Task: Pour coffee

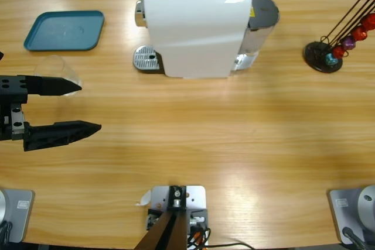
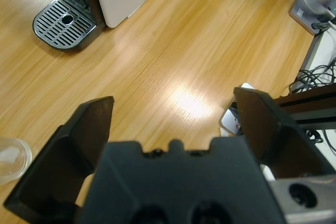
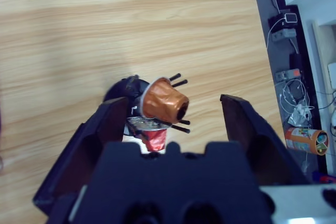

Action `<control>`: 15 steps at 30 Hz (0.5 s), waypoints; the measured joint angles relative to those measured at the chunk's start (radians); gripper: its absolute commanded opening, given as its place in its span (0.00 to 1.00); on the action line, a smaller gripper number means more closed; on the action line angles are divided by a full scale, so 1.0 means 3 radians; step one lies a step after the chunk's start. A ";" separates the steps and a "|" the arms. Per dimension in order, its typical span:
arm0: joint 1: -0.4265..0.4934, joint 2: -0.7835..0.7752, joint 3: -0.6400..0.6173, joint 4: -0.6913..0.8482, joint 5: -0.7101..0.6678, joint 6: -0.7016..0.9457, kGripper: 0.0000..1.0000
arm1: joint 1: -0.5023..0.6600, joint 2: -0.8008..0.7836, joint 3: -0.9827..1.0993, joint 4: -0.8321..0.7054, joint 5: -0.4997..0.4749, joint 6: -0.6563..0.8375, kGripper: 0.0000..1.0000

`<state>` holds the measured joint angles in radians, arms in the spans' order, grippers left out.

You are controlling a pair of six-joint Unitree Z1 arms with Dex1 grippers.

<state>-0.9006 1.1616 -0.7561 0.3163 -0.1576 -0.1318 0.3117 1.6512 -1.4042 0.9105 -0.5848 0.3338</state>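
Note:
A white coffee machine (image 1: pixel 196 27) stands at the back middle of the table, its metal drip tray (image 1: pixel 146 60) sticking out to the left. The drip tray (image 2: pixel 65 19) is bare in the left wrist view. A clear glass cup (image 1: pixel 55 71) stands beside my left gripper (image 1: pixel 91 108), which comes in from the left edge, open and holding nothing. The glass (image 2: pixel 10 158) lies just outside the left jaw. My right gripper (image 3: pixel 174 100) hangs open over the capsule rack (image 1: pixel 322 54). An orange capsule (image 3: pixel 163 100) at the rack's top sits between the jaws, untouched.
A teal tray (image 1: pixel 64 30) lies at the back left. The rack holds red (image 1: pixel 369 21), purple (image 1: pixel 348 42) and teal (image 1: pixel 331 60) capsules on thin black rods. A red capsule (image 3: pixel 155 140) hangs under the orange one. Bare wood fills the table's middle and front.

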 measured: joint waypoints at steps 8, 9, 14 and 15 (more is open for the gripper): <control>0.0000 0.0000 0.0008 -0.0002 0.0000 -0.0012 1.00 | -0.0143 0.0001 0.0034 -0.0045 0.0000 -0.0003 0.77; 0.0000 0.0000 0.0008 -0.0002 0.0000 -0.0016 1.00 | -0.0152 0.0002 0.0034 -0.0049 0.0000 -0.0003 0.77; 0.0000 0.0000 0.0008 -0.0002 0.0000 -0.0027 1.00 | -0.0170 0.0024 0.0034 -0.0060 0.0000 -0.0003 0.77; 0.0000 0.0000 0.0008 -0.0002 0.0000 -0.0028 1.00 | -0.0170 0.0029 0.0033 -0.0060 0.0000 -0.0003 0.77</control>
<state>-0.9006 1.1615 -0.7537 0.3157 -0.1575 -0.1400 0.2607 1.6600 -1.3943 0.8924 -0.5848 0.3330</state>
